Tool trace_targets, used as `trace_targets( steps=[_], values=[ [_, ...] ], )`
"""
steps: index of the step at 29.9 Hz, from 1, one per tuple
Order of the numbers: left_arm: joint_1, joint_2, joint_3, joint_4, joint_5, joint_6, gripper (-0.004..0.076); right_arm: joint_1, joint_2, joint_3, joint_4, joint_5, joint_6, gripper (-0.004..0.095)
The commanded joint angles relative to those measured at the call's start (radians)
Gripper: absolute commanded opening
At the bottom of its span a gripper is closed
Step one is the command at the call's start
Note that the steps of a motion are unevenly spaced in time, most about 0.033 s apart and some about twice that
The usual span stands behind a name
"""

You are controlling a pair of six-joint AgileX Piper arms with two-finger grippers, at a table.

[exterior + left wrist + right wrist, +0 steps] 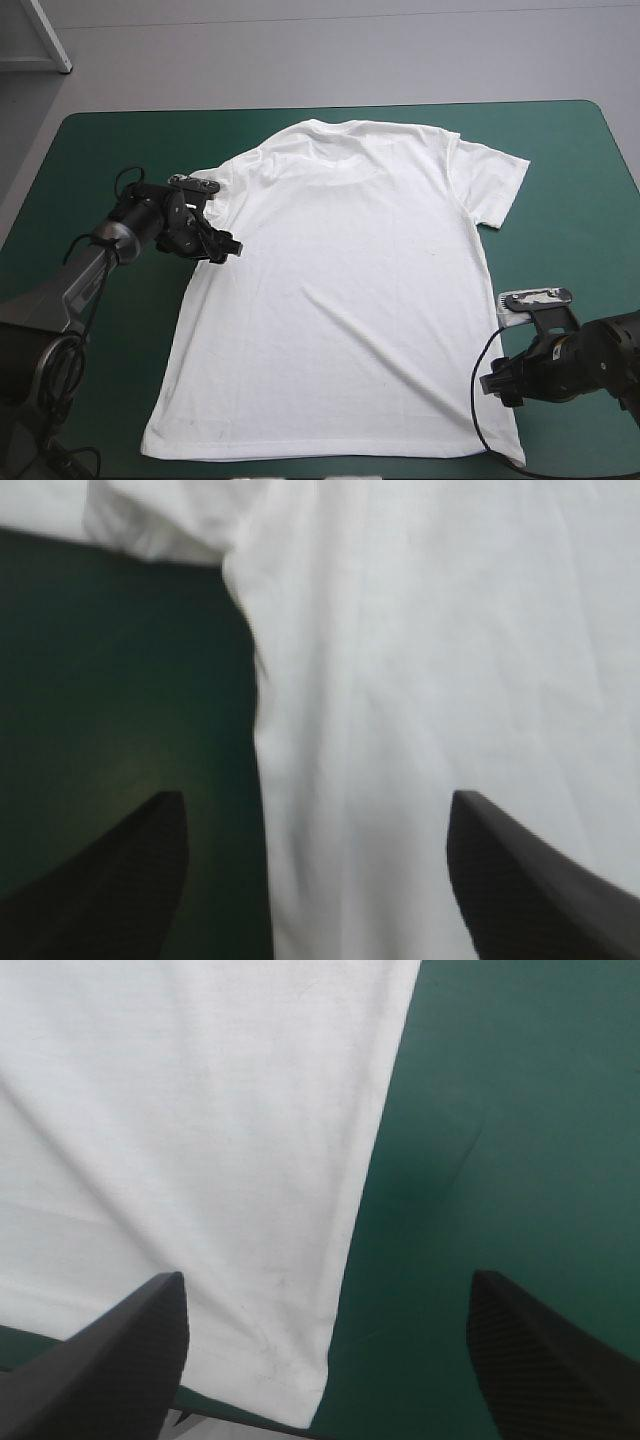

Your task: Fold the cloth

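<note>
**T-SHIRT FLAT, BOTH GRIPPERS RELEASED AT ITS EDGES, 1ST FOLD NOT YET MADE**

The T-shirt (340,290) is spread flat at the middle of the teal-green cover (100,160), with the collar toward the far edge and the hem toward the near edge. No fold is seen. The step in hand is judged to be the approach for the 1st grasp.

The left gripper (226,250) is placed at the left side edge of the cloth, just near of the left sleeve (238,165). The right gripper (497,384) is placed at the near right end of the hem. Both are released: the 2 fingers of each stand wide apart and nothing is held.

The next move is judged to call for each gripper to be lowered astride its edge and clenched on the cloth. Both layers should be taken together.

The whole outline and both arms are shown by the high view only. The left side edge is shown by the left wrist view only to run between the fingers (120,870), 1 over the cover and 1 over the cloth. The hem corner (315,1415) is shown lying between the fingers by the right wrist view only. Contact with the table cannot be told from any view.
</note>
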Motion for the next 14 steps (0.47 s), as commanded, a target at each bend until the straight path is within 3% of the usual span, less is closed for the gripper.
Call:
trace_targets(
  steps=[1, 7, 10, 14],
  values=[
    [-0.004, 0.039, -0.078, 0.054, -0.051, -0.056, 0.0529, -0.004, -0.003, -0.031, -0.003, 0.012, 0.0, 0.0709],
    [-0.004, 0.141, -0.114, 0.035, -0.054, -0.078, 0.0492, -0.004, 0.011, -0.031, -0.039, -0.075, 0.027, 0.0709],
    [-0.004, 0.15, -0.117, 0.001, -0.052, -0.071, 0.0348, -0.004, 0.066, -0.033, -0.081, -0.132, 0.043, 0.0709],
    [-0.004, 0.152, -0.117, 0.016, -0.034, -0.071, 0.0068, -0.004, 0.188, -0.083, -0.096, -0.227, 0.047, 0.0691]
  ],
)
